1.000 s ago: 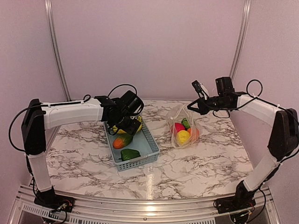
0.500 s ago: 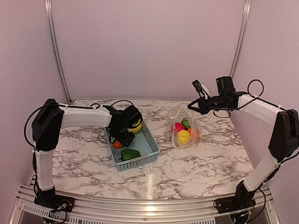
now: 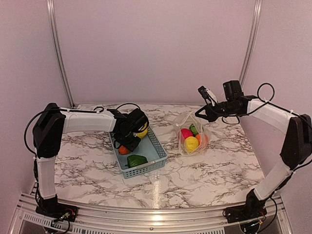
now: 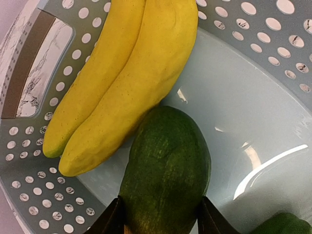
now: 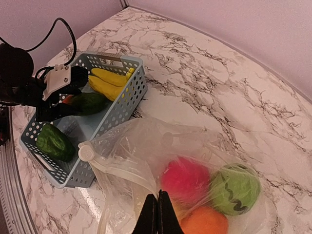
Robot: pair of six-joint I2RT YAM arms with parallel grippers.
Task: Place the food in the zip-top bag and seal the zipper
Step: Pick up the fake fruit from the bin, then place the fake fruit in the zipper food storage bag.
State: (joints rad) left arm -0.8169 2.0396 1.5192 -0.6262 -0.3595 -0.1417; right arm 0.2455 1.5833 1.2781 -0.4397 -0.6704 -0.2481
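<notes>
1. The left gripper [image 4: 163, 219] is down inside the basket [image 3: 157, 155]. Its fingers [image 4: 115, 220] straddle the green-orange piece [image 4: 165, 170], 1 on each flank. They look to be in contact, but whether they are clamped cannot be told.
2. The bananas [image 4: 126, 73] lie touching that piece, against the basket's perforated wall.
3. A dark green piece [image 3: 136, 160] sits at the near end of the basket, apart from the left gripper.
4. The right gripper [image 5: 157, 214] has its fingers pressed together, pinching the top edge of the zip-top bag [image 3: 183, 122] and holding it up off the table [image 3: 214, 170].
5. The bag sits to the right of the basket with its mouth gaping.
6. The zipper [image 5: 117, 170] is unsealed and curves away from the pinch point.
7. 4 items are in the bag: a red piece [image 5: 185, 179], a green ball [image 5: 234, 190], an orange piece [image 5: 204, 222] and a yellow piece [image 3: 191, 143].
</notes>
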